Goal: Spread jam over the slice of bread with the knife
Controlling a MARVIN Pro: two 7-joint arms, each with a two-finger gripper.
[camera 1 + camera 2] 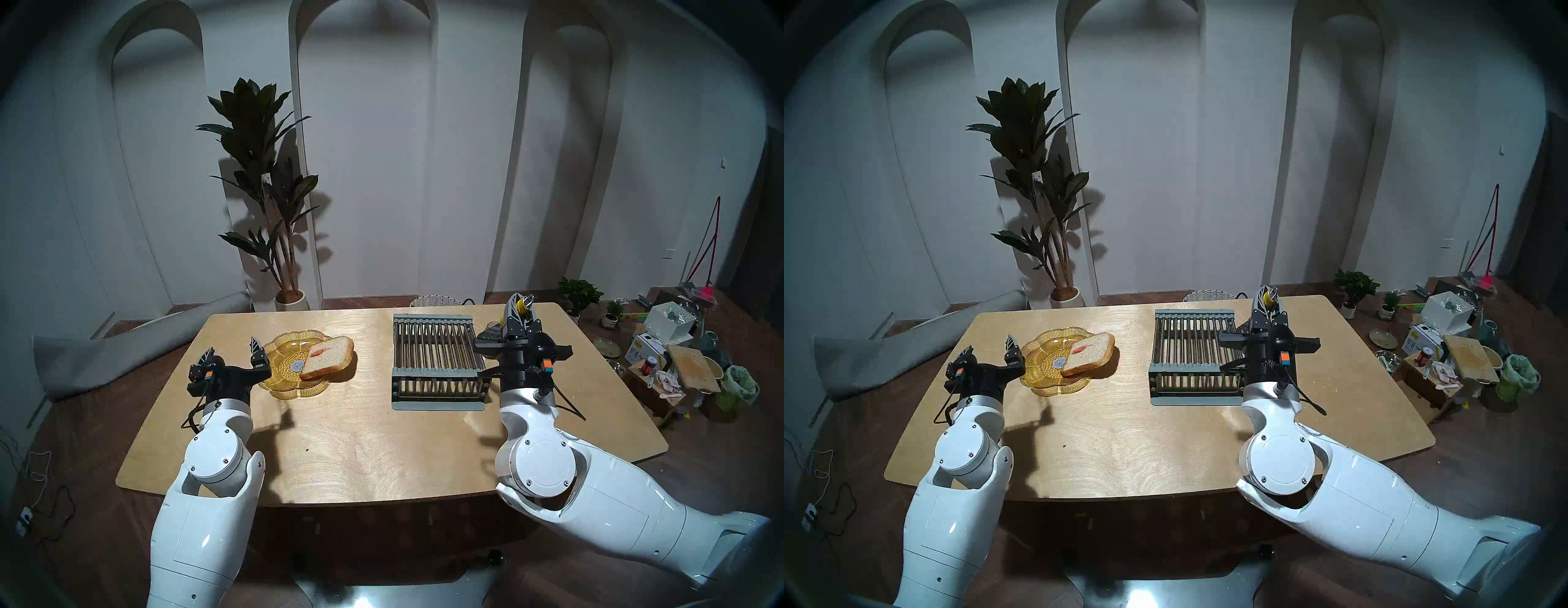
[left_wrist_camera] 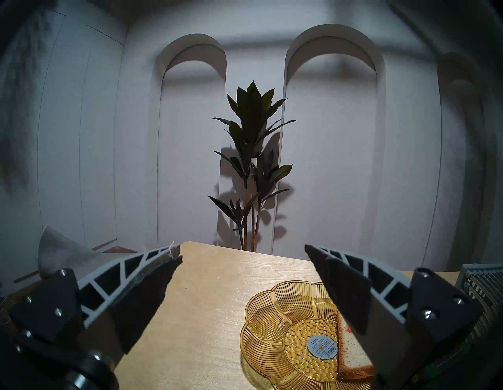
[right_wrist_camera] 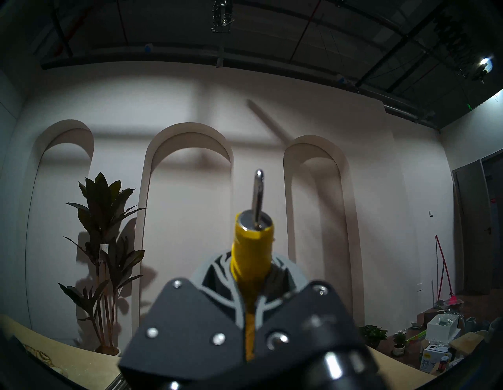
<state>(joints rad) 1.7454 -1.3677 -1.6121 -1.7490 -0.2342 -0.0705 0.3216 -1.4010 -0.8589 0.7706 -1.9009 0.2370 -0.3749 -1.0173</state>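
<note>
The slice of bread [image 1: 329,356] [image 1: 1089,353] [image 2: 351,354] lies tilted on the right rim of an amber glass plate [image 1: 280,365] [image 2: 272,326]. A small red smear of jam [image 1: 317,351] [image 1: 1078,349] marks its top face. My left gripper [image 1: 232,346] [image 1: 990,344] [image 2: 242,250] hovers open just left of the plate, holding nothing. My right gripper [image 1: 521,303] [image 1: 1267,297] [image 3: 251,269] points upward at the table's far right, shut on the knife [image 1: 526,302] [image 3: 251,245] by its yellow handle. The metal ring end [image 3: 258,190] sticks up; the blade is hidden.
A grey slatted rack [image 1: 437,352] [image 1: 1191,344] stands between the plate and my right arm. The wooden table [image 1: 339,446] has bare surface at the front. A potted plant [image 1: 263,191] stands behind it, and boxes and clutter [image 1: 679,352] cover the floor at the right.
</note>
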